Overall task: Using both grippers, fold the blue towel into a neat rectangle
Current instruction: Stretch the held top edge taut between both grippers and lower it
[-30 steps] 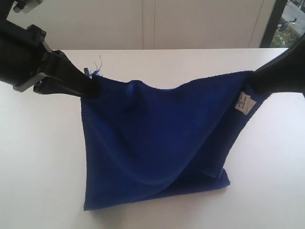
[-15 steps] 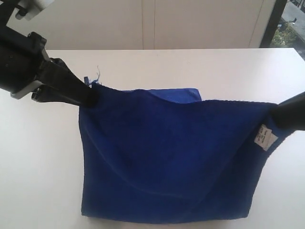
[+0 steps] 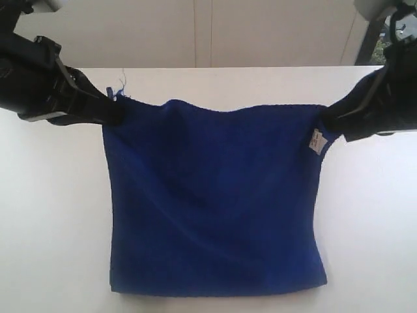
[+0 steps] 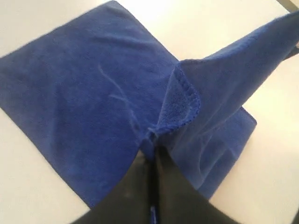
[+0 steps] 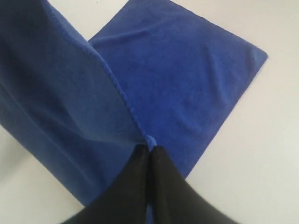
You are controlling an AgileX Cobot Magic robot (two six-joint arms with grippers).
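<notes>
The blue towel [image 3: 215,195] hangs as a wide sheet between my two grippers, its lower part lying on the white table [image 3: 52,215]. My left gripper [image 3: 115,107] is shut on the towel's upper left corner, where loose threads stick up. My right gripper [image 3: 324,117] is shut on the upper right corner, just above the small white tag [image 3: 317,140]. In the left wrist view the black fingers [image 4: 135,182] pinch a bunched hem of the towel [image 4: 84,93]. In the right wrist view the fingertips [image 5: 140,161] clamp the towel's edge [image 5: 187,79], with the rest spread on the table below.
The white table [image 3: 371,215] extends on both sides of the towel. A pale wall with cabinet panels [image 3: 208,32] runs behind the table's far edge. A dark window frame [image 3: 366,39] stands at the back right.
The left gripper has barely moved; the right gripper swung inward and the top edge is now stretched level between them, with the sheet hanging flatter.
</notes>
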